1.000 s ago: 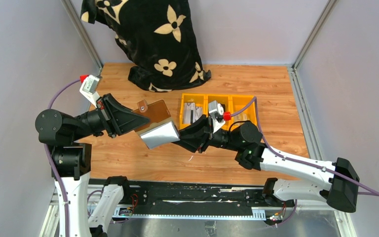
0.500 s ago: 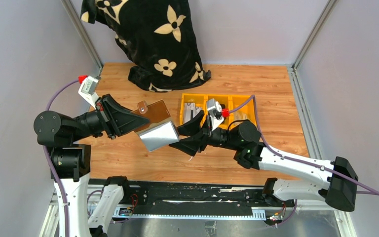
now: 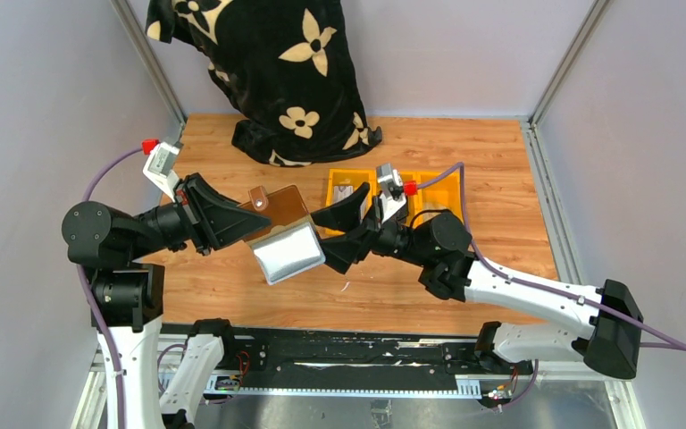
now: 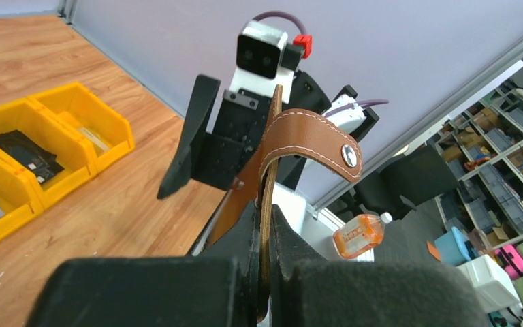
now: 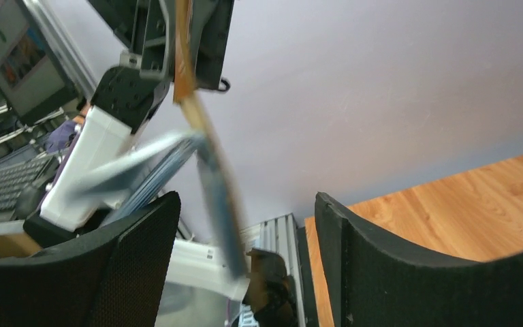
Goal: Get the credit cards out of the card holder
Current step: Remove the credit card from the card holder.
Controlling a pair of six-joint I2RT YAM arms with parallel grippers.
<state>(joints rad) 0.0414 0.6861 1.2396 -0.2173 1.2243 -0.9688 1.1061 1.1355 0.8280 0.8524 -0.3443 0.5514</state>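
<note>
I have the left gripper (image 3: 248, 223) clamped on the brown, tabbed card holder (image 3: 279, 204), aloft over the table (image 3: 464, 152), its silvery sleeves (image 3: 290, 252) hanging open; the right gripper (image 3: 323, 243) gapes wide just beside them, gripping nothing.

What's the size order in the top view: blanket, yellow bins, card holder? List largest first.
1. The blanket, clearly largest.
2. yellow bins.
3. card holder: smallest, though holder is lifted nearer the camera.
</note>
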